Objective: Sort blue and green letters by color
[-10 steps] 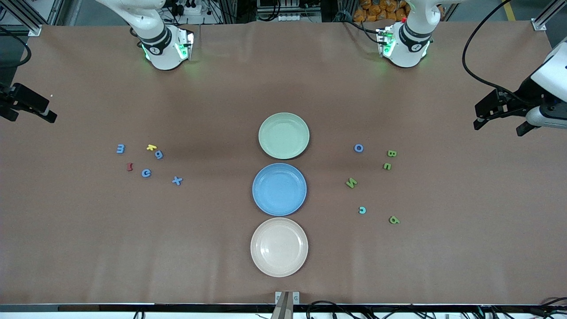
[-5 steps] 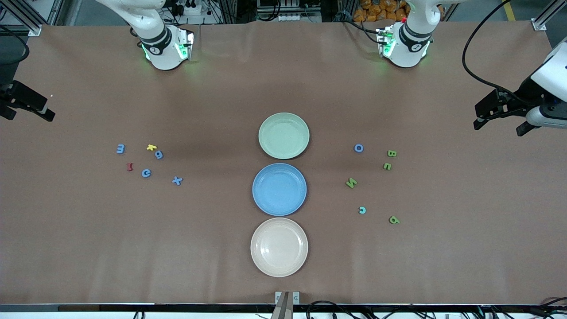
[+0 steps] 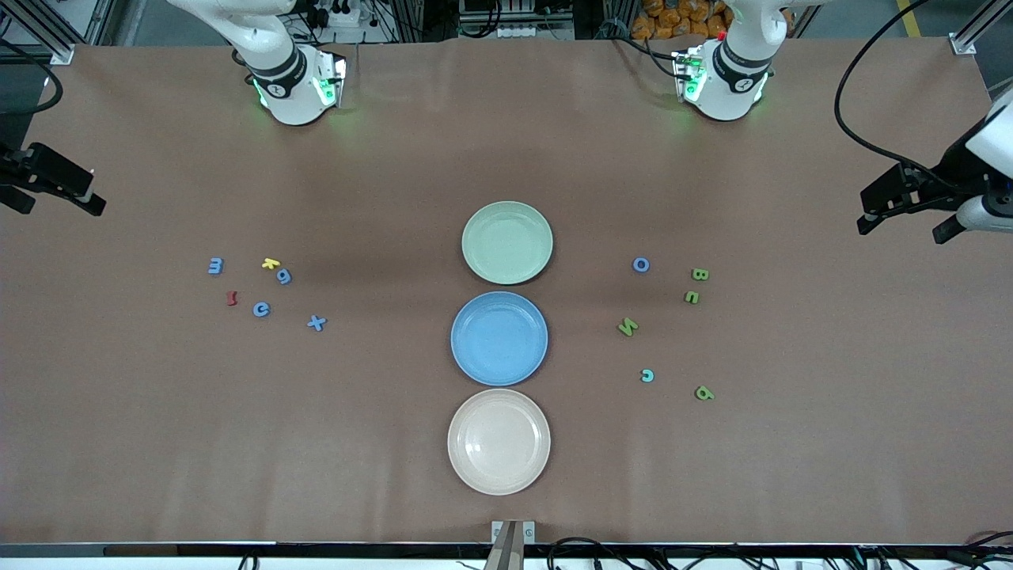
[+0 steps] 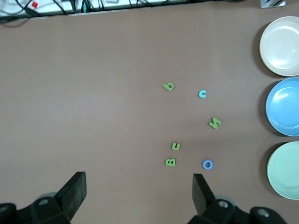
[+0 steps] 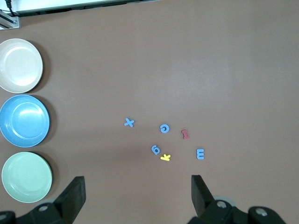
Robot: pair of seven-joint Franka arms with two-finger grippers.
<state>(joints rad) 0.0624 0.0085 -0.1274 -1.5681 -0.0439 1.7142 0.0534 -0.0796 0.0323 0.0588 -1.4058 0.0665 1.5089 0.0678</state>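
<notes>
Nearest the front camera sits the beige plate (image 3: 498, 441), then the blue plate (image 3: 498, 338), then the green plate (image 3: 506, 241), lined up down the middle of the table (image 3: 506, 491). I judge the blue and green ones are there to receive matching letters, within reach of both my arms.

Toward my left arm's end lies one scatter: a green piece (image 3: 703, 393) nearest the camera, a pale blue c (image 3: 646, 375), a green N (image 3: 627, 326), two more green pieces (image 3: 692, 297) and (image 3: 699, 274), and a blue O (image 3: 640, 264) farthest. From the blue plate this group spreads between two and four o'clock in the front view.

Toward my right arm's end, around nine o'clock from that plate, lie a blue X (image 3: 316, 322), blue c (image 3: 261, 309), blue g (image 3: 283, 276) and blue m (image 3: 215, 265), with a dark red piece (image 3: 231, 298) and a yellow piece (image 3: 271, 263) among them.

Nothing is sorted yet; every plate is empty.

My left gripper (image 4: 138, 186) hangs over bare table at its end, fingers spread wide, holding nothing. My right gripper (image 5: 138, 189) hangs over its own end, equally spread and empty.
</notes>
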